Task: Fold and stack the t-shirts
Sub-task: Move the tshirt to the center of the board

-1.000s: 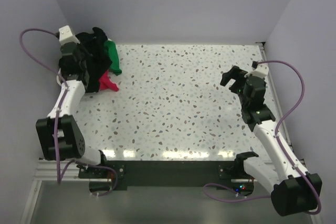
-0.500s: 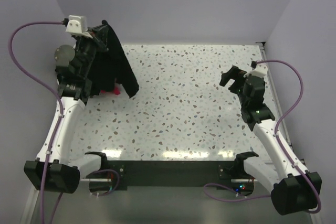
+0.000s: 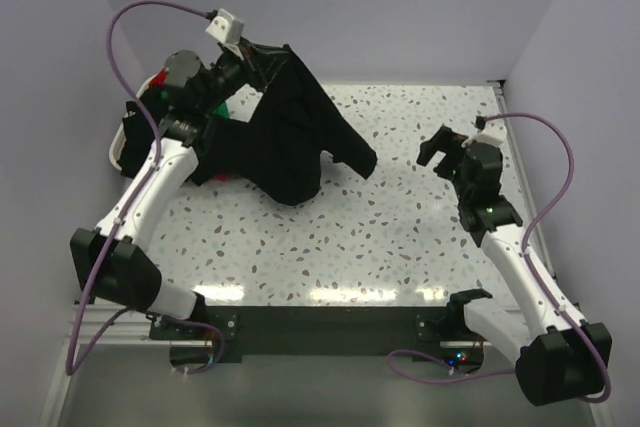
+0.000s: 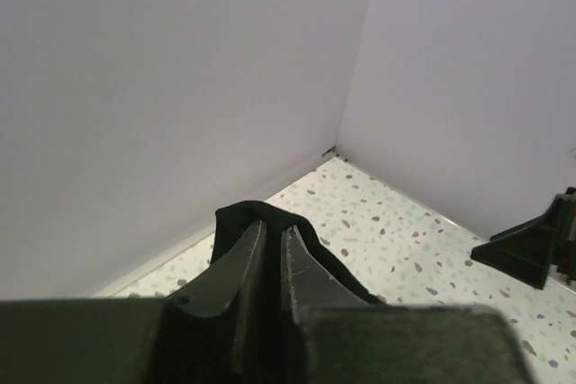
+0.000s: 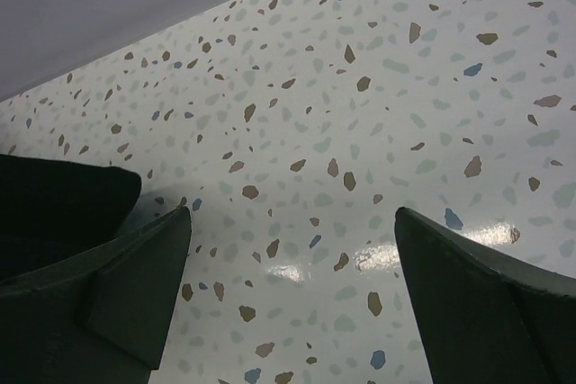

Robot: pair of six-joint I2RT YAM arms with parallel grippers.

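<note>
The left arm is stretched up and inward from the front left corner, and the left gripper is clamped on a bunched edge of a black t-shirt. The shirt hangs below it over the left rear of the table. The right arm is bent low along the right edge, with the right gripper spread wide and holding nothing. Open speckled surface is seen across the centre, the front and the right. Walls enclose the rear and both sides.

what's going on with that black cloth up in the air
The left gripper has its jaws shut on a black t-shirt and holds it up, the cloth hanging over the left-centre of the table. The right gripper hovers open and empty over the right side. This shirt is not folded yet.
</note>
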